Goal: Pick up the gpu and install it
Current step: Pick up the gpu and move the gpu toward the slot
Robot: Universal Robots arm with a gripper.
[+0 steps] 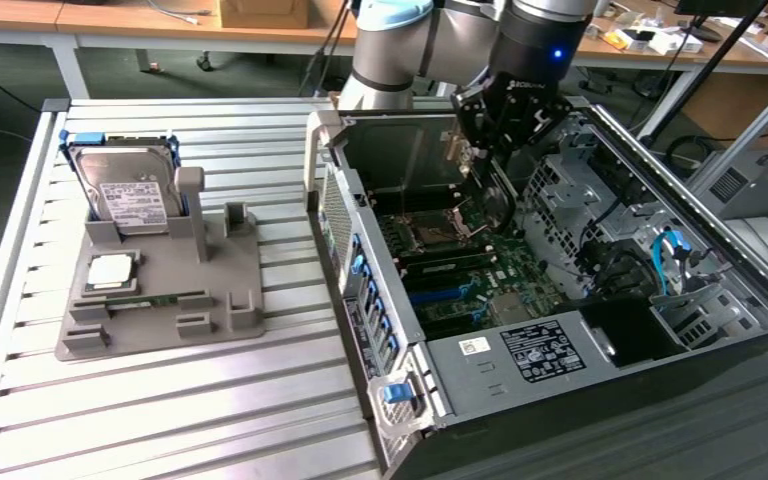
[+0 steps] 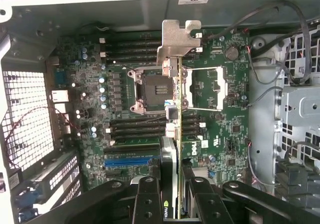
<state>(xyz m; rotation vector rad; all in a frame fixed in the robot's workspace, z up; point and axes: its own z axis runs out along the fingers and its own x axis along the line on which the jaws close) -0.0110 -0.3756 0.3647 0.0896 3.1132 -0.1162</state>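
We see gripper grasping gpu edge-on between fingers; any tilt risks bracket snagging motherboard beyond fingertips.

Exterior view: high, off arm, angled down, mid-distance — takes in slatted table, whole open computer case. Wrist view: close above case interior, looking past gripper straight onto motherboard — same board visible in exterior view too.
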